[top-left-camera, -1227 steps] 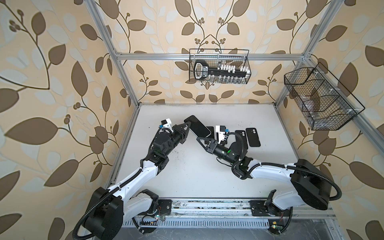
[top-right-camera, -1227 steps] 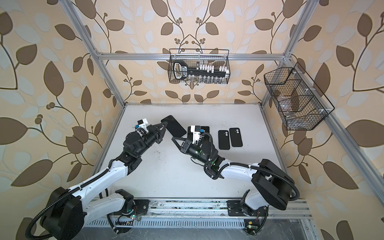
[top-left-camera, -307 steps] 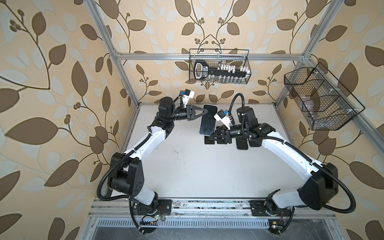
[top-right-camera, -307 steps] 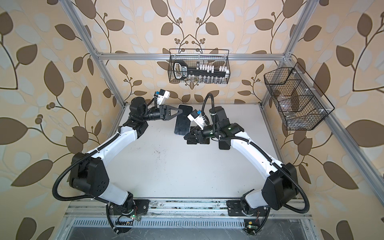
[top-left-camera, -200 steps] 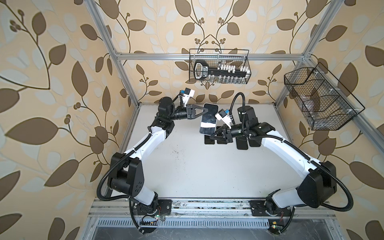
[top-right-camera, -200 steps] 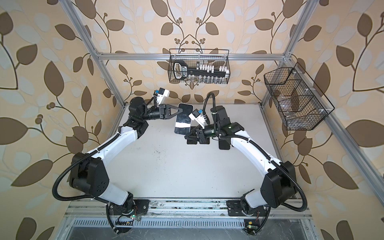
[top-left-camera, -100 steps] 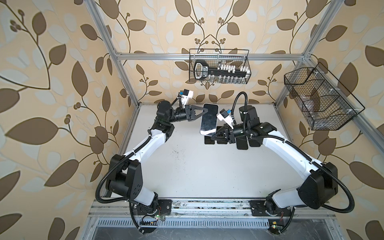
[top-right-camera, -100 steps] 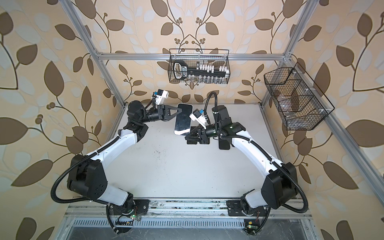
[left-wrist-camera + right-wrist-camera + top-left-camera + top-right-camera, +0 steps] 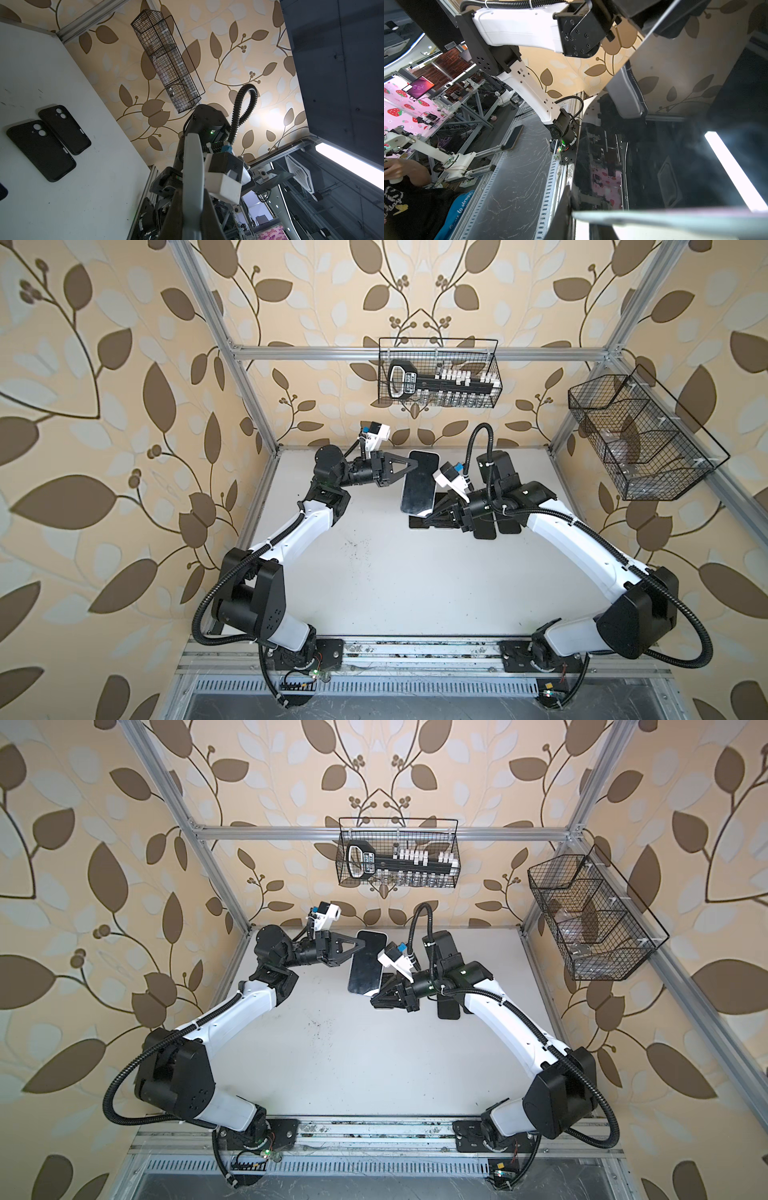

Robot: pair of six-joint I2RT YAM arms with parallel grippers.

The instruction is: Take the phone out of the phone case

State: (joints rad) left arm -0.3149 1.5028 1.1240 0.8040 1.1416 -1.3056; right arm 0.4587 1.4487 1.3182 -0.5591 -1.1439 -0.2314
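Top views, both: you are holding phone [image 9: 417, 485] [image 9: 365, 969] aloft over far part of table [image 9: 374, 572], glass facing up, long axis running far-to-near. Left gripper [image 9: 409, 466] is pinching its far-left edge, jaws narrow on it. Right gripper [image 9: 435, 512] is nipping near-right corner, likewise narrow. Grippers are sitting at opposite ends, both touching, neither nearer. Whether case is on phone: it is not. Left wrist view is showing two empty black cases [image 9: 41, 149] lying flat on table.
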